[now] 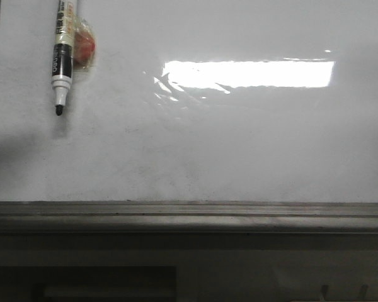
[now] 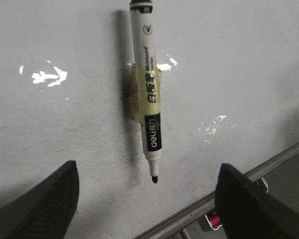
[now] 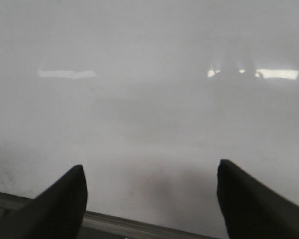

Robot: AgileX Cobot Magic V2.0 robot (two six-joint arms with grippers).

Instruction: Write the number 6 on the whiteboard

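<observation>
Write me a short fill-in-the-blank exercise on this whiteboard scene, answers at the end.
1. The marker on the whiteboard has its cap ____.
2. The marker's tip points toward the grey bottom ____.
3. Both the left gripper and right gripper are ____.
4. So far, ____ has been written.

Answers: off; rail; open; nothing

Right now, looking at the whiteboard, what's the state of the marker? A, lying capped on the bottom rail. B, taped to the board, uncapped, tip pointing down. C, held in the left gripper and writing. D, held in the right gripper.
B: the marker sits against the whiteboard under yellowish tape, its bare black tip pointing down, while the left gripper and right gripper are both open and empty.
</observation>
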